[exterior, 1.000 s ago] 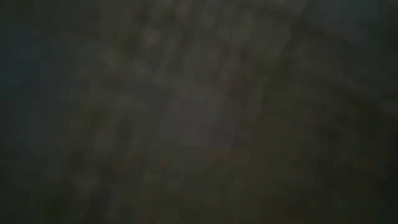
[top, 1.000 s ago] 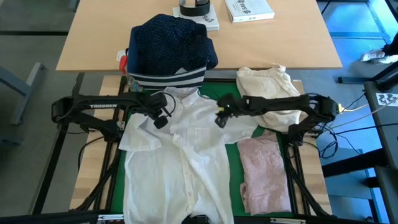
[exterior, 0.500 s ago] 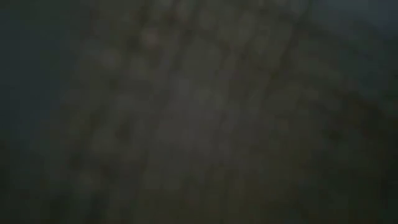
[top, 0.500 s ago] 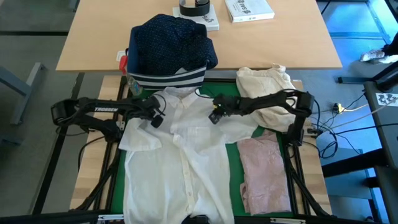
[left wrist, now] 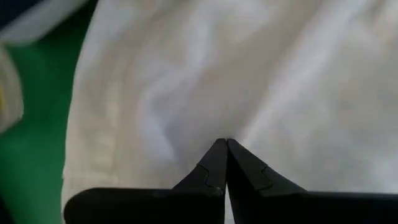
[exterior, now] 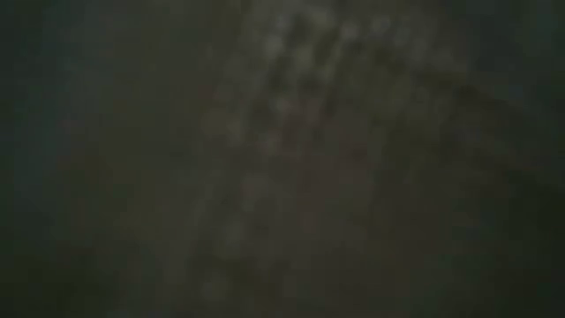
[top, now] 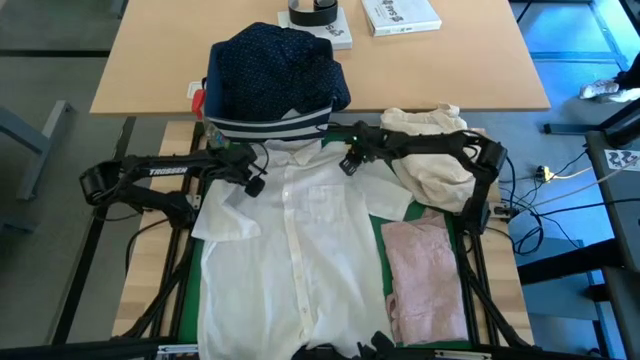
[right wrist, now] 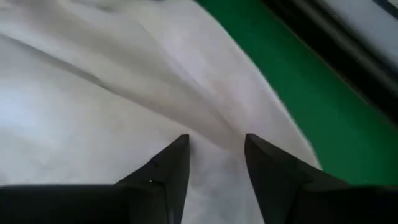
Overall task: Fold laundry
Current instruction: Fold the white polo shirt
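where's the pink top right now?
High view: the pale pink top lies flat on the table's right side, beside the spread white shirt and just below the cream-beige cloth bundle.

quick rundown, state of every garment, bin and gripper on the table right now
white shirt: spread flat, front up, buttoned
pale pink top: folded, beside the shirt
navy dotted shirt: heaped on the striped bin
cream bundle: crumpled
left gripper: shut and empty, just over the white shirt's shoulder
right gripper: open, over a fold near the collar
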